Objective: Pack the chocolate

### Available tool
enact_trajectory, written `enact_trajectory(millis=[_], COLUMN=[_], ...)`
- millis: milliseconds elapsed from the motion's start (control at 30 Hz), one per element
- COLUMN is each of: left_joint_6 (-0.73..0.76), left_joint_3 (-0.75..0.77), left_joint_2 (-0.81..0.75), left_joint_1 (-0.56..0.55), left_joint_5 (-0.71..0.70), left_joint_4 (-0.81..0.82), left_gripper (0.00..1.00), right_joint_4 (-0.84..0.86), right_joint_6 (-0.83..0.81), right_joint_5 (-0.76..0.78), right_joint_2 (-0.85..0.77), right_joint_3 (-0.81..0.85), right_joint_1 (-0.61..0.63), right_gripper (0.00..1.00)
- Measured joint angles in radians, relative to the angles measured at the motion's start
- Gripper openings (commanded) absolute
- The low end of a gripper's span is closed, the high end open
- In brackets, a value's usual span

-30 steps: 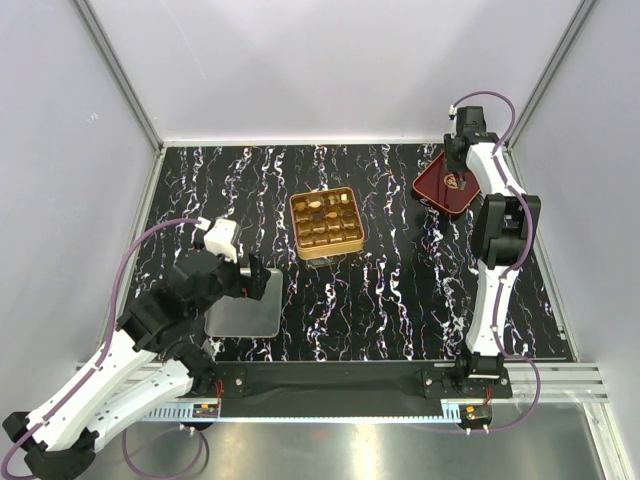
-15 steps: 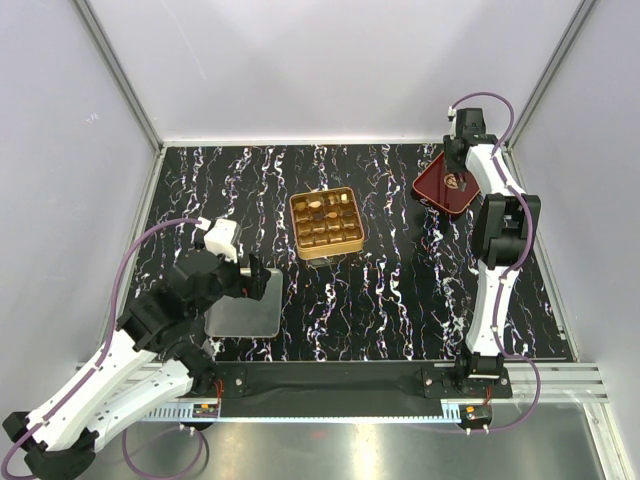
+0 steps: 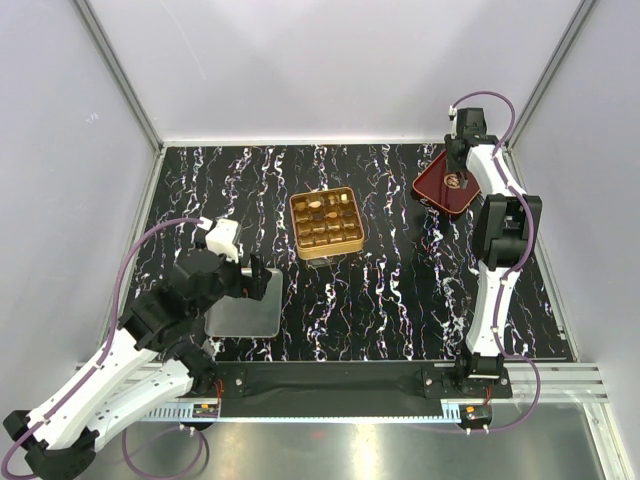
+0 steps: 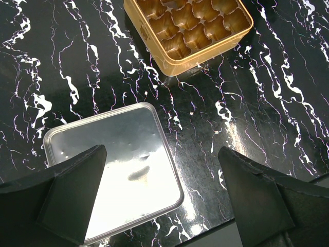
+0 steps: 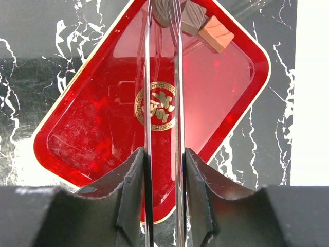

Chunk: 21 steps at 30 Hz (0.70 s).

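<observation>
My right tool (image 5: 162,6) over the far-right tray (image 5: 103,118), blades narrowly parted, grip unclear. Chocolate (image 5: 216,34) probably light, brittle, slippery: pinch flat sides gently. Left tool (image 4: 162,152) gapes, empty.

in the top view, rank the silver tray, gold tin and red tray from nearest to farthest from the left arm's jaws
1. silver tray: near-left, right by the left jaws.
2. gold tin: mid-table, farther back and to the right.
3. red tray: far-right corner, clearly the farthest.
</observation>
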Motion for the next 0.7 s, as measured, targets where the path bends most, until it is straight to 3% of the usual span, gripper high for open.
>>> enact_trajectory(millis=[700], left_joint_6=[0.000], left_joint_3=[0.000], left_joint_2=[0.007], left_joint_1=[0.000], left_joint_5=[0.008], left_joint_4=[0.000], left_gripper=[0.99], right_joint_4=[0.028], right_joint_6=[-0.015], right_joint_5=[0.011], right_joint_2=[-0.006], right_joint_3=[-0.023], right_joint_1=[0.000], right_gripper=[0.45])
